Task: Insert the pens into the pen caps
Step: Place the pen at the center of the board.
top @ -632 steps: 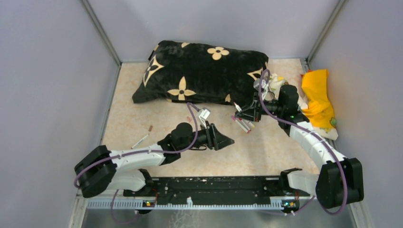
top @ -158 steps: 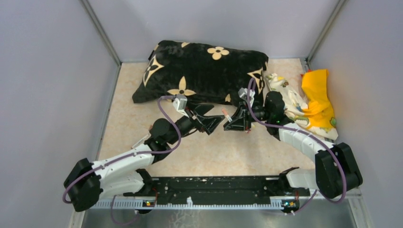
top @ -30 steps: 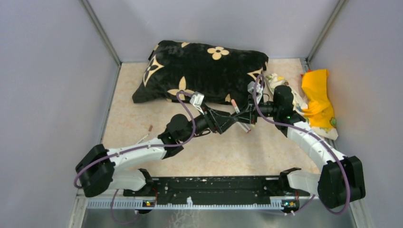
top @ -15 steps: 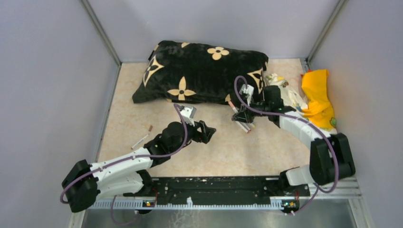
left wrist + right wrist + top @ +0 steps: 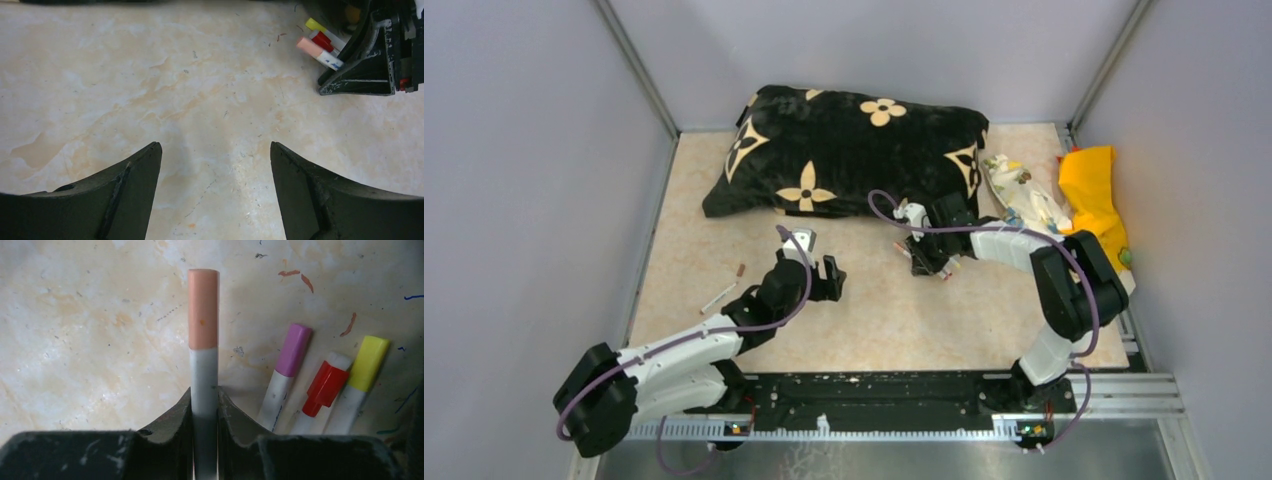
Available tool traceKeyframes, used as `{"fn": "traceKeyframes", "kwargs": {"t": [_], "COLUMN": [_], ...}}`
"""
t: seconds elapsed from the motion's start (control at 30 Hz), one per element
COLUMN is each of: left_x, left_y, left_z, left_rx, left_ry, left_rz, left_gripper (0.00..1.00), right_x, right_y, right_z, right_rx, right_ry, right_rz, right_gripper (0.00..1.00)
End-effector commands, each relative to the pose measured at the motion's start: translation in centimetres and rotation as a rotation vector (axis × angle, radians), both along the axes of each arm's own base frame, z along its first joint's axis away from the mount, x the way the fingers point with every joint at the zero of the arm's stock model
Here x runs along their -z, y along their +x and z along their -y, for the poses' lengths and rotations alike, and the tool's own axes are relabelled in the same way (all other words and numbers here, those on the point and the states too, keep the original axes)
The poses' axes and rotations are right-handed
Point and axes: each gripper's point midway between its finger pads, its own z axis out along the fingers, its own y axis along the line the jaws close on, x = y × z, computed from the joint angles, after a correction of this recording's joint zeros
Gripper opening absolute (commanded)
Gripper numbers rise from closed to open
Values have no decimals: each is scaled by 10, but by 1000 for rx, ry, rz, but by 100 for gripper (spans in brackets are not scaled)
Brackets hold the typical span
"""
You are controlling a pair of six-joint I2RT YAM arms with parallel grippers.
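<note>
Holding one capped pen beside the finished ones
In the right gripper [image 5: 204, 405], closed tight, a white pen [image 5: 203, 375] with peach cap [image 5: 203, 310] is held along the fingers; three capped pens [image 5: 287, 375] lie just beside. The left gripper [image 5: 215, 165] is spread wide, empty; a loose pen [image 5: 719, 297] lies slantwise to its left, nearer this arm.

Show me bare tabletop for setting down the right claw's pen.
Widest bare beige marble tabletop lies between the open left claw, the right claw and the black base rail. Crowded: three capped white pens beside the held peach-capped white pen, near the black flowered cushion.
</note>
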Motion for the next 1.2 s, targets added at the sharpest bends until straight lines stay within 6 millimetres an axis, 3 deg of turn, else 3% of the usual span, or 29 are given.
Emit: {"fn": "traceKeyframes", "kwargs": {"t": [0.0, 0.17, 0.33, 0.63, 0.77, 0.97, 1.1, 1.17], "left_x": [-3, -7, -11, -5, -17, -16, -11, -3], "left_y": [3, 5, 20, 47, 65, 94, 96, 91], "left_z": [-17, -26, -52, -123, -160, -183, -189, -201], "left_rx": [-55, -59, -132, -400, -491, -482, -342, -260], "left_ry": [13, -19, -57, -166, -167, 52, 255, 423], "left_rz": [26, 2, -39, -109, -62, -128, -214, -234], "left_gripper": [84, 87, 86, 77, 74, 71, 68, 69], "right_x": [-9, -20, -42, -102, -119, -131, -141, -144], "right_y": [22, 25, 21, 1, -5, -15, -18, -20], "right_z": [7, 9, 0, -20, -26, -32, -33, -34], "right_rx": [40, 39, -3, -137, -170, -205, -217, -222], "right_ry": [-108, -115, -57, 102, 155, 211, 237, 245], "right_rz": [86, 113, 128, 195, 217, 219, 237, 242], "right_gripper": [19, 29, 33, 45, 46, 46, 46, 46]}}
